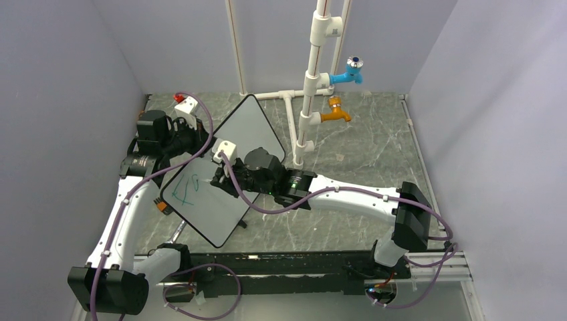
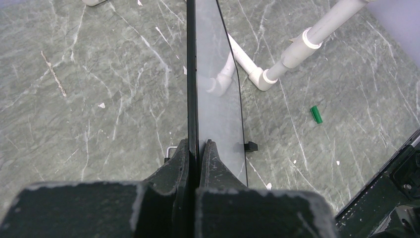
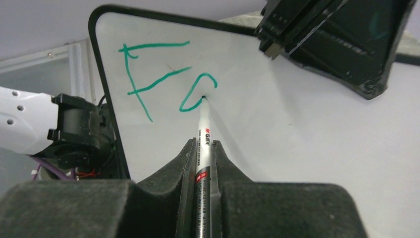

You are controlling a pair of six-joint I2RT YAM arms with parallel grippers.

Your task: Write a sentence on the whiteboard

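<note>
Whiteboard (image 1: 215, 215) sits left of centre in the top view, turned cornerwise, one corner toward the back wall and one toward the lower edge of the frame. Whether it rests on the worktop (image 1: 374, 157) I cannot tell.

Sentence (image 3: 163, 79) so far: a green "F" and one curved stroke beside it, in the upper left of the right wrist view. In the top view the same strokes (image 1: 186, 189) lie near the board's left corner.

Marker (image 3: 204, 153): white barrel with a printed label, tip touching the board on the curved stroke. My right jaws are closed on its barrel, which runs up between the two pads from the bottom centre of the frame.

My left jaws are clamped on the board's black rim. In the left wrist view the board (image 2: 218, 109) is seen nearly edge-on, running up the middle of the frame.

Around it:
- A white pipe frame (image 1: 307, 87) stands at upper centre of the top view.
- It carries a blue tap (image 1: 350, 71) and an orange tap (image 1: 334, 115).
- A small green piece (image 2: 316, 114) lies on the grey-green worktop at right of the left wrist view.
</note>
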